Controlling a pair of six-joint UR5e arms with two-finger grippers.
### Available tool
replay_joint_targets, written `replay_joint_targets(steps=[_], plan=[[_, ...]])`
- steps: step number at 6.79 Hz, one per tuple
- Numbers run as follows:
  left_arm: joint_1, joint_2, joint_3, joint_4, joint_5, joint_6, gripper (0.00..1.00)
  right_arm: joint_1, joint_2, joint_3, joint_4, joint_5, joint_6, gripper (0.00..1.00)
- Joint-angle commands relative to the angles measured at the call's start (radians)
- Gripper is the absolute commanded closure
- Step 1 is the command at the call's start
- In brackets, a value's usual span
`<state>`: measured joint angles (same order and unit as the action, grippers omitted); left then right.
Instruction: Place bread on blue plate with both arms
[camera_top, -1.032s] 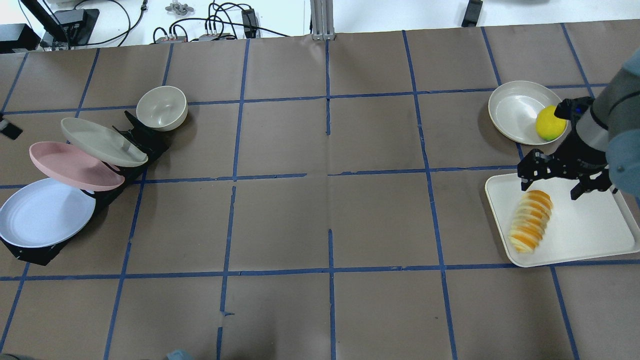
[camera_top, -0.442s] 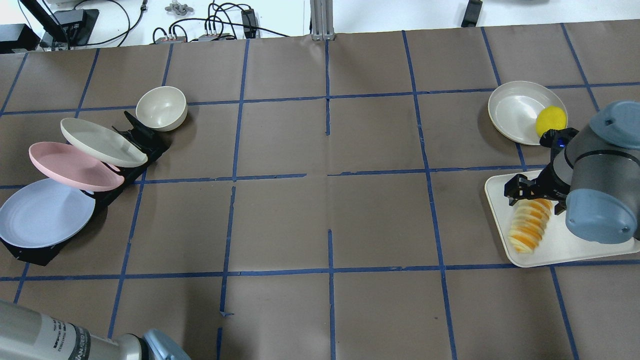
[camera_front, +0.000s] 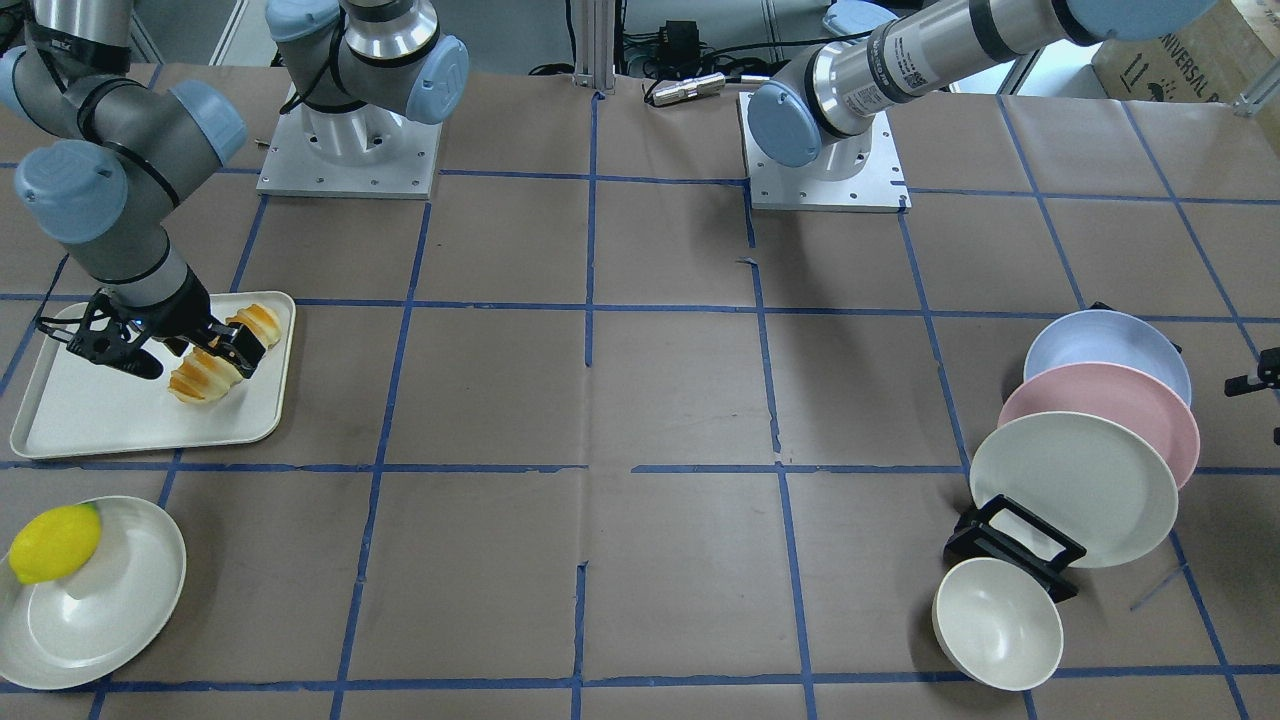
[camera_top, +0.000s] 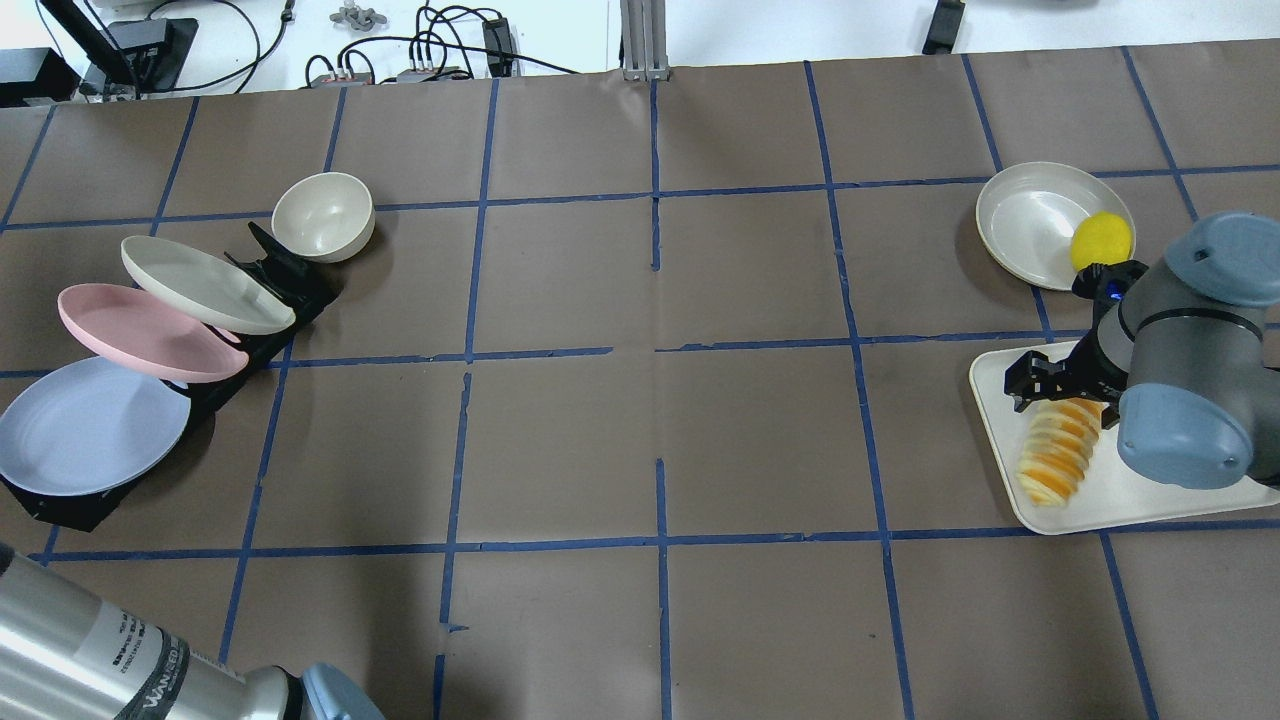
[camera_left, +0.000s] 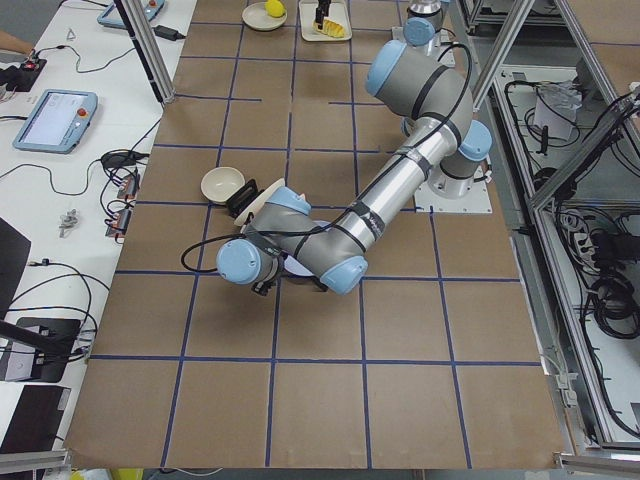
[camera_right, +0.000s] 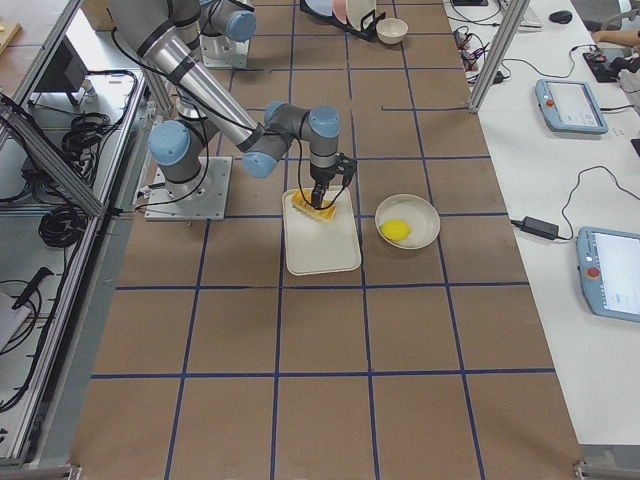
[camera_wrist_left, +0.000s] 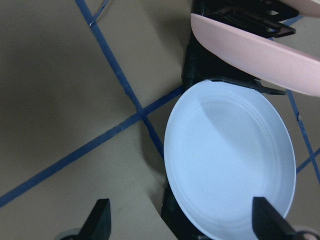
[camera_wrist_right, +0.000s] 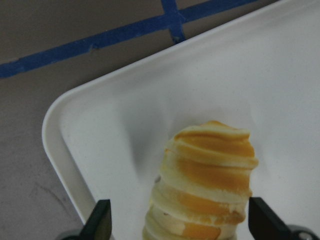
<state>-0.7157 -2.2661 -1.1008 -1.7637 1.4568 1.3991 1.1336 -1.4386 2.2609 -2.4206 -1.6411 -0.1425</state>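
Note:
The striped orange and cream bread lies on a white tray at the right. My right gripper is open and low over the bread's far end, one finger on each side; the right wrist view shows the bread between the fingertips. The pale blue plate leans in the black rack at the far left. My left gripper is open and empty, just above the blue plate. The overhead view shows only the left arm's forearm, at the bottom left.
A pink plate and a cream plate lean in the same rack, with a cream bowl behind. A yellow lemon sits in a cream plate beyond the tray.
My right gripper has come down over the bread's far end, still open. The left arm has entered the overhead view at the bottom left.

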Motion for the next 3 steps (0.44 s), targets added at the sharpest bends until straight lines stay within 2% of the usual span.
replay_joint_targets(steps=[1,2,3], plan=[[-0.008,-0.058,-0.013,0.000,0.004,-0.009,0.00,0.000,0.038,0.038,-0.110,-0.016,-0.005,0.16],[-0.004,-0.087,-0.011,0.000,0.010,-0.014,0.00,0.000,0.038,0.037,-0.115,-0.016,-0.078,0.57],[-0.004,-0.093,-0.014,-0.005,0.011,-0.023,0.00,0.000,0.037,0.040,-0.114,-0.014,-0.112,0.78]])
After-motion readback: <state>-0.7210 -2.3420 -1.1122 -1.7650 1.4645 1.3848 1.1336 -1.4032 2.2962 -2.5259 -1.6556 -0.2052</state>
